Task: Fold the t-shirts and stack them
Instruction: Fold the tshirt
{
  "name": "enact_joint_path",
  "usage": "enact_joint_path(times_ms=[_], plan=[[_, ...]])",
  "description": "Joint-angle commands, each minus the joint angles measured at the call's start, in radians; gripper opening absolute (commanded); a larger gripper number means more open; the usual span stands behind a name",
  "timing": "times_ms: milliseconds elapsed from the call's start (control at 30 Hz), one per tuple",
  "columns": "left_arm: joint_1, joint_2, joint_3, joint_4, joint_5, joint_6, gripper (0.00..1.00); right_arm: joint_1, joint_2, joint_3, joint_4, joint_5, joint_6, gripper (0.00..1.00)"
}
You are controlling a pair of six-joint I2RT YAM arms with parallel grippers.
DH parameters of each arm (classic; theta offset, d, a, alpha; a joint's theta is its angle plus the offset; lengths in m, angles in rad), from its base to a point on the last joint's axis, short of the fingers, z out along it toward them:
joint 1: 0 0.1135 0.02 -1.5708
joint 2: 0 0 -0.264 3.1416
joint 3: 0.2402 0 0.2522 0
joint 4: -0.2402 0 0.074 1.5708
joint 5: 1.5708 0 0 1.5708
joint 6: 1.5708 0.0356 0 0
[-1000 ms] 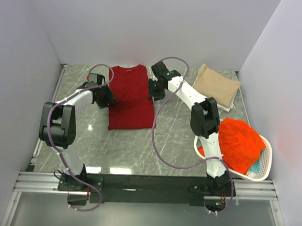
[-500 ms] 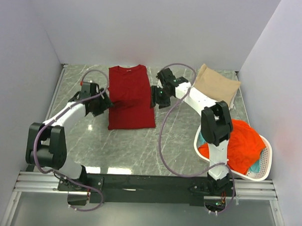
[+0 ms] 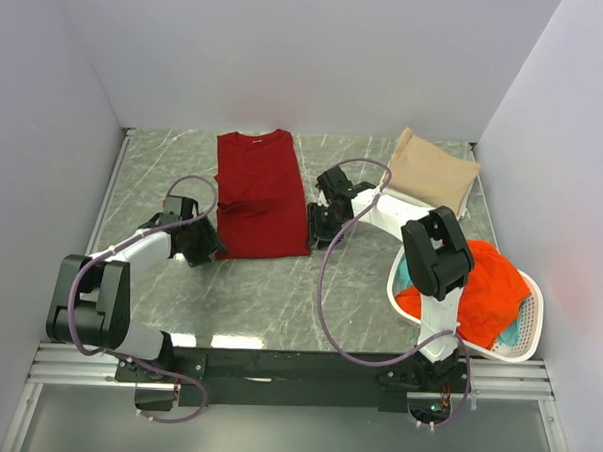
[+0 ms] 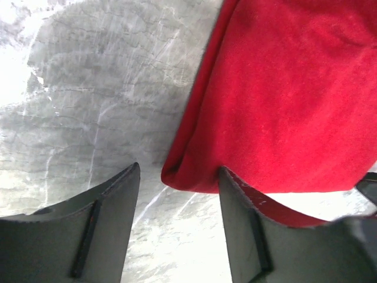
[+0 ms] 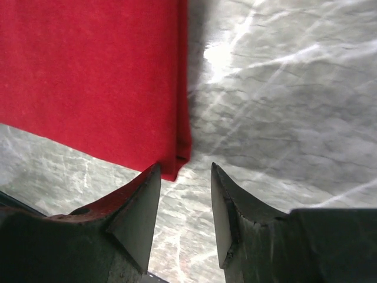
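The dark red t-shirt (image 3: 262, 192) lies flat on the table, folded into a long strip, neck at the far end. My left gripper (image 3: 213, 246) is open at its near left corner; in the left wrist view that corner (image 4: 188, 177) sits just ahead of the gap between my fingers. My right gripper (image 3: 316, 227) is open at the near right corner, whose tip (image 5: 177, 162) lies by the left finger. A tan t-shirt (image 3: 433, 173) lies folded at the back right. An orange-red t-shirt (image 3: 489, 284) and a teal one (image 3: 511, 333) lie in the basket.
The white oval laundry basket (image 3: 534, 318) stands at the right near edge, beside the right arm's base. White walls close the table on three sides. The grey marble tabletop (image 3: 278, 295) shows between the red shirt and the arm bases.
Both grippers have moved toward me along the red shirt's sides, from its middle down to its near corners. The shirt has not visibly shifted.
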Motion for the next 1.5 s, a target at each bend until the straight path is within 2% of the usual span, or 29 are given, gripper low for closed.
enact_joint_path(times_ms=[0,500,733,833,1067,1267,1367,1467], plan=[[0.002,-0.036,-0.013,0.057,0.024,-0.025,0.6,0.017,-0.051,-0.009,0.064,-0.022,0.014,0.46],[0.002,-0.023,-0.046,0.09,0.026,-0.034,0.48,0.052,0.01,-0.004,0.05,-0.001,0.027,0.38],[0.002,-0.016,-0.062,0.109,0.029,-0.042,0.4,0.052,0.031,-0.014,0.055,0.014,0.034,0.25],[0.002,-0.013,-0.062,0.097,0.013,-0.046,0.32,0.052,0.033,-0.014,0.053,0.019,0.036,0.2],[0.002,-0.025,-0.075,0.09,-0.011,-0.051,0.29,0.054,0.034,-0.02,0.055,0.021,0.043,0.12],[0.002,-0.023,-0.104,0.123,-0.01,-0.052,0.14,0.054,0.034,-0.02,0.053,0.024,0.047,0.06],[0.002,-0.005,-0.11,0.151,0.006,-0.045,0.01,0.052,0.03,-0.021,0.052,0.022,0.048,0.02],[0.002,-0.003,-0.112,0.16,0.007,-0.04,0.0,0.055,0.019,-0.023,0.047,0.022,0.048,0.0]])
